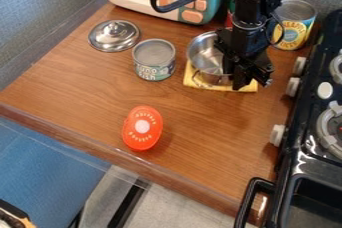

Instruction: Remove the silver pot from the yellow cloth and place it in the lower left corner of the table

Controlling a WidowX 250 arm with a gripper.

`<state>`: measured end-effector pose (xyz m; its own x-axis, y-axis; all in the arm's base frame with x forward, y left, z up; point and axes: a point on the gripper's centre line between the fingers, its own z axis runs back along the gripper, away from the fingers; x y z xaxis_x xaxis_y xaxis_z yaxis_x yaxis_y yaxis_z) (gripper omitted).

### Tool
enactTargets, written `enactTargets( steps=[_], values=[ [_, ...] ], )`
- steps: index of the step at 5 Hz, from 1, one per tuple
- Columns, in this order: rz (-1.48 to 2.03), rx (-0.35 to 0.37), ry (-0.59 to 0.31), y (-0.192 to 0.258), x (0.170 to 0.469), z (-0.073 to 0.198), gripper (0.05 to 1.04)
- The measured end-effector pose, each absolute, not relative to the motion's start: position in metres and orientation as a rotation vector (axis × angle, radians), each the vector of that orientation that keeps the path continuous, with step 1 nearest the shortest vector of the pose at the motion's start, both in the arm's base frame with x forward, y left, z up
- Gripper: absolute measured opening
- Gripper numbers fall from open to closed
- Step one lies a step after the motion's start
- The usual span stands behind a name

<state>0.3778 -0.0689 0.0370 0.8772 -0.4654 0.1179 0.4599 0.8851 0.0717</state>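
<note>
One silver pot [206, 54] on yellow cloth [200, 83], gripper [250, 76] over its rim, jaws spread or pinching, cannot tell

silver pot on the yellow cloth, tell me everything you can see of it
The round silver metal pot has shiny walls, a smooth bare inside as far as it shows, and a thin metal loop handle at its lower left. It stands upright, without a lid, on the yellow cloth. The black two-finger gripper hides its right side, so whether they touch can't be told.
</note>
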Motion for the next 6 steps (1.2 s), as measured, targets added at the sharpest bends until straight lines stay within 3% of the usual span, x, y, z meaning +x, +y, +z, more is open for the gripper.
enactTargets(
  steps=[1,2,3,4,5,6],
  values=[
    [-0.461,-0.013,-0.155,-0.062,0.380,0.060,0.093],
    [-0.421,-0.073,-0.226,-0.046,0.384,0.104,0.079],
    [-0.363,-0.098,-0.242,-0.015,0.380,0.132,0.079],
    [-0.290,-0.034,-0.267,0.031,0.372,0.149,0.078],
    [-0.241,0.061,-0.237,0.069,0.351,0.132,0.078],
    [-0.176,0.087,-0.194,0.099,0.328,0.112,0.078]
  ],
)
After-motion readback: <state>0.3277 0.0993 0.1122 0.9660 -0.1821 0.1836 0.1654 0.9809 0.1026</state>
